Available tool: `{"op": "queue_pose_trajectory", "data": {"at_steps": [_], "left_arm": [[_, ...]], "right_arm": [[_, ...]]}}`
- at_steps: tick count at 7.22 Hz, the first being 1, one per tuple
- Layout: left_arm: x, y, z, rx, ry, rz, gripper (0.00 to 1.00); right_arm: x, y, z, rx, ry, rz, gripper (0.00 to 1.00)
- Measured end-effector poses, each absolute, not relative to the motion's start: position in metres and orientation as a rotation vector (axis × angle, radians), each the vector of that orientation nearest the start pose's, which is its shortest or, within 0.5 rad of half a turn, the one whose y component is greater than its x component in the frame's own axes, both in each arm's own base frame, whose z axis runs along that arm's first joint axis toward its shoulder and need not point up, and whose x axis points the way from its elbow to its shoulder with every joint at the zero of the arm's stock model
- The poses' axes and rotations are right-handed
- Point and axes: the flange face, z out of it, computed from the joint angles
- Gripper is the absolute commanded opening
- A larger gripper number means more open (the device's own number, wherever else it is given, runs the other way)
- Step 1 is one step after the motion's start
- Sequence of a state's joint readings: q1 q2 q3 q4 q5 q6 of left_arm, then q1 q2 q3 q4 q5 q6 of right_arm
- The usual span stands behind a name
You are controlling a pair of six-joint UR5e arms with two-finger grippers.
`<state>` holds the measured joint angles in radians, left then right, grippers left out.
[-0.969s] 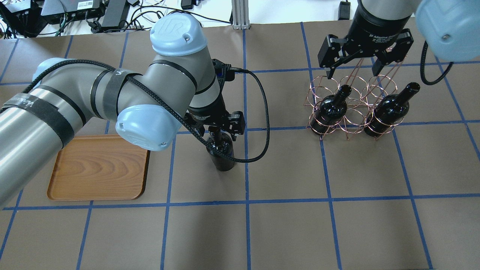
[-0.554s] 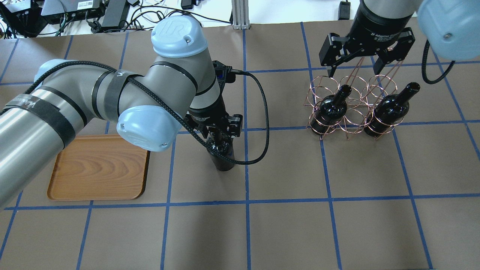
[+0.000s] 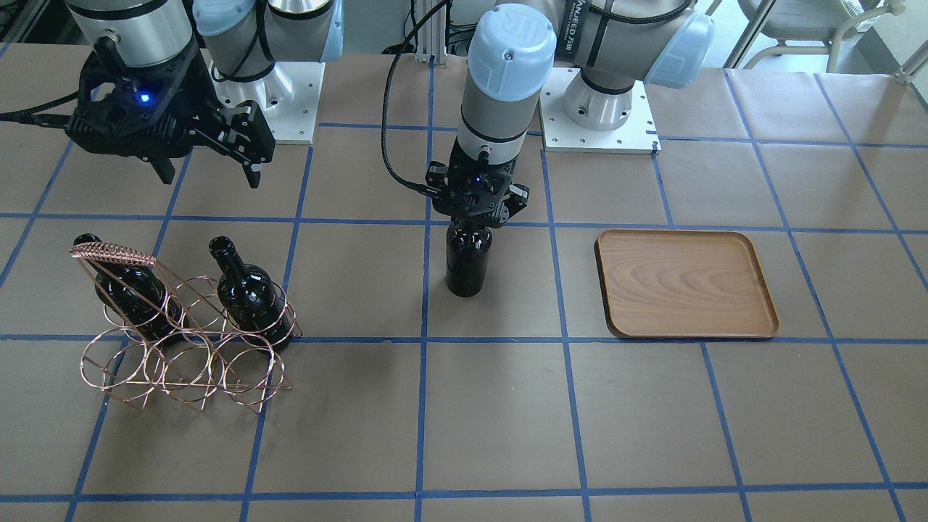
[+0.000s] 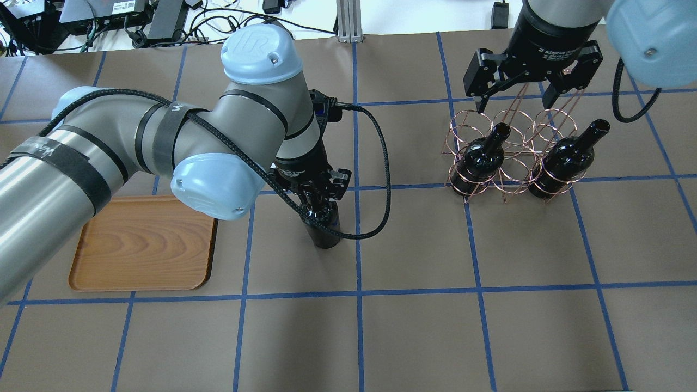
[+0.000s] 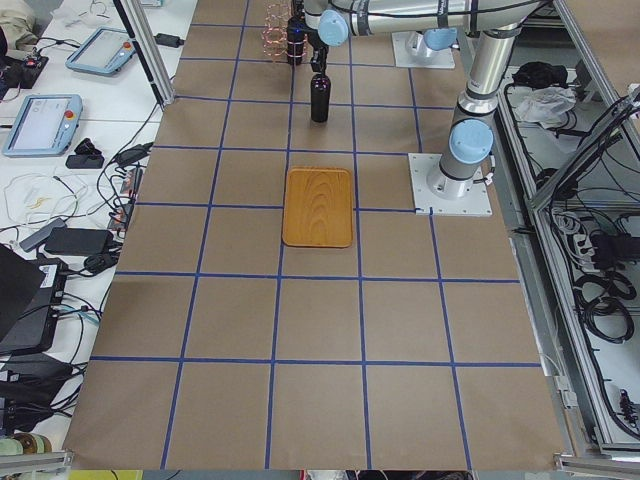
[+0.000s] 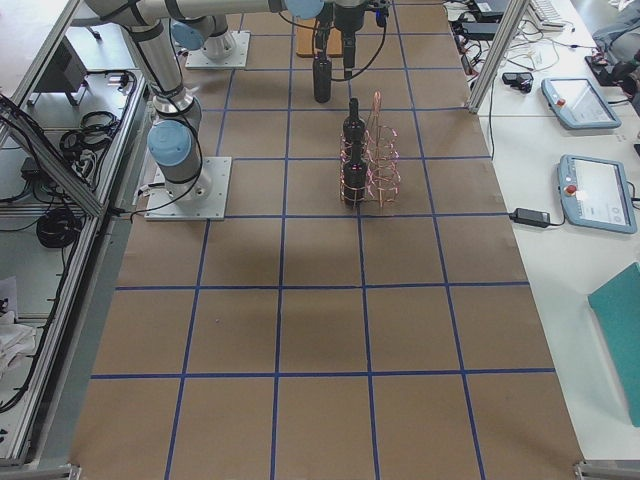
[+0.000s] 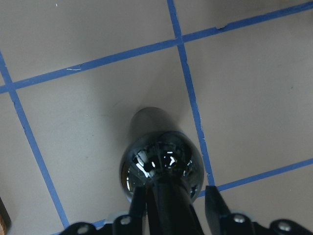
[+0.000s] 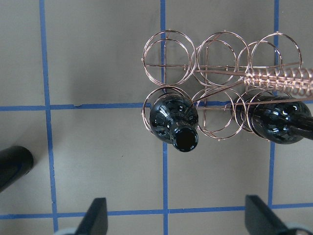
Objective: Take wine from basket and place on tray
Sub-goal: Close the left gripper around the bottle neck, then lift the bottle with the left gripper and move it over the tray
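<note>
One glossy, near-black glass wine bottle [image 3: 467, 264], long-necked and unlabelled, stands upright on the brown-papered table [image 3: 493, 406] with its blue tape grid. It is out of the copper-coloured wire basket [image 3: 112, 254] and roughly midway to the flat, brown wood-grain tray [image 3: 685, 283], which holds nothing. The left gripper [image 3: 471, 221] points straight down over the wine bottle, jaws drawn in on the neck. The left wrist view shows one finger [image 7: 137, 208] against the glass and the other just beside it (whether the squeeze is complete is hard to tell). The right gripper [image 4: 513, 108] hangs above the basket's far side, jaws spread wide and holding nothing.

Two more sit slotted in the basket's loops, necks tilted up: a second dark bottle [image 3: 250, 297] nearer the table's middle and a third dark bottle [image 3: 130, 290] beneath the coiled handle.

By the look of it, the task stands about half done for this bottle: extraction is finished and the hand-off point has been reached. Left to do are the lift, the carry across to the tray and a steady set-down inside its low rim. The two racked bottles, if wanted, are untouched.
</note>
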<state>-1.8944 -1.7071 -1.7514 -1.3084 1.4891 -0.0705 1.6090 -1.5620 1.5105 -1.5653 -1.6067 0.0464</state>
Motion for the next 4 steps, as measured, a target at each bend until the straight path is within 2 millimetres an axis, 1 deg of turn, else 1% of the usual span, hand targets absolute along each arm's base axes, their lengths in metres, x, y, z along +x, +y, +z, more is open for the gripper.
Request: {"op": "queue_pose_trajectory", "data": {"at_steps": [2,4], "left_arm": [[-0.301,-0.454,0.360,0.402,3.185,0.100,0.00],[-0.300,-0.458,0.369,0.403,3.177,0.075,0.00]], "right_arm": [[0.149,-0.494,0.513,0.015,3.173,-0.075,1.00],[0.149,-0.494,0.513,0.015,3.174,-0.075,1.00]]}}
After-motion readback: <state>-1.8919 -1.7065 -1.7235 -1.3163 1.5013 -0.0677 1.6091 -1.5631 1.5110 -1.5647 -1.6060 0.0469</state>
